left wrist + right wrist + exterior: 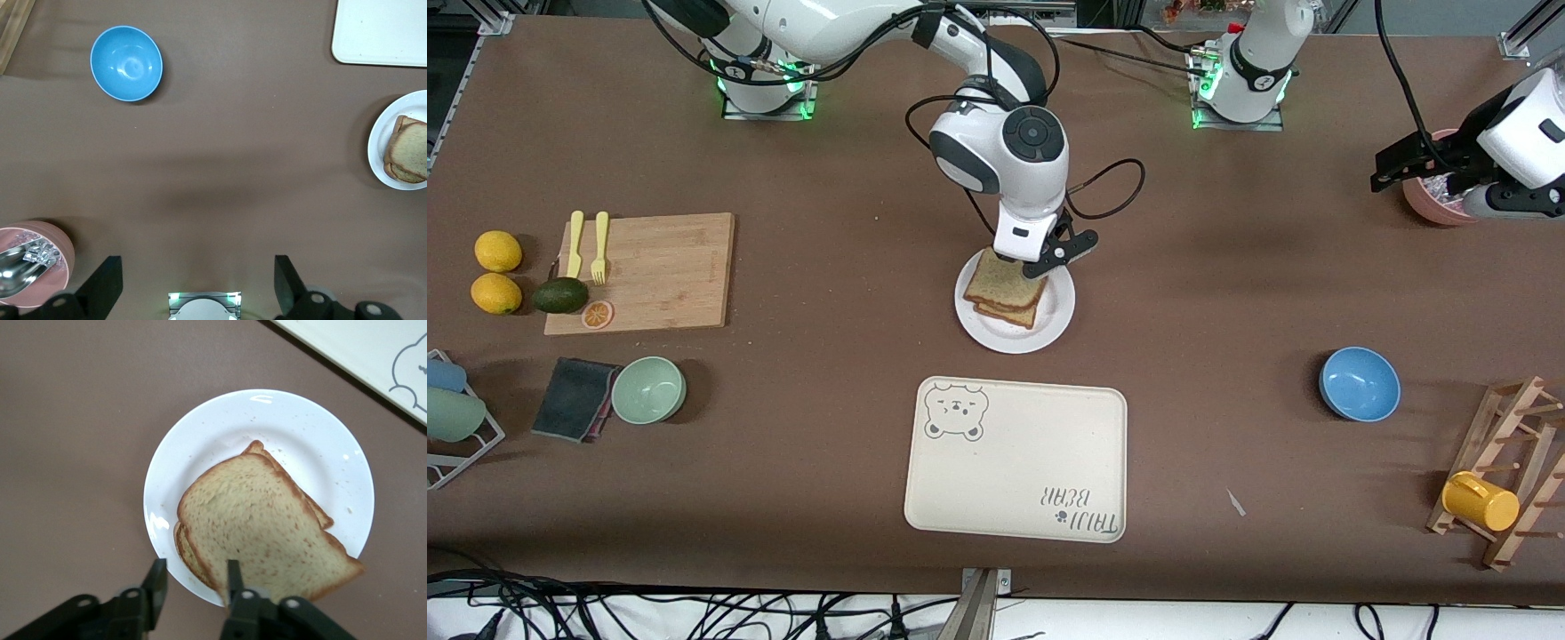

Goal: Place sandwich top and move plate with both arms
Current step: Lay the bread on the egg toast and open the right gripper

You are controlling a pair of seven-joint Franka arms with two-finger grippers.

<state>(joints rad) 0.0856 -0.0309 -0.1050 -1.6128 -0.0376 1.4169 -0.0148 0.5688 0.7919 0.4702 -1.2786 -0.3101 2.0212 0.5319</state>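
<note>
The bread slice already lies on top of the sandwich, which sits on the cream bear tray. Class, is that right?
No. The bread slice lies on top of the sandwich, but that sits on the white plate, not the tray. The front view shows this, with the right gripper over the plate's edge.

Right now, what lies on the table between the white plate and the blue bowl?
Nothing: in the front view only bare brown table runs from the plate to the blue bowl. The left wrist view shows the same.

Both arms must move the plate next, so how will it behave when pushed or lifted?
The plate looks glossy and rigid, so it probably slides easily on the table. Its low rim gives little to grip. The sandwich top lies skewed on the slice below and may shift if the plate tilts.
</note>
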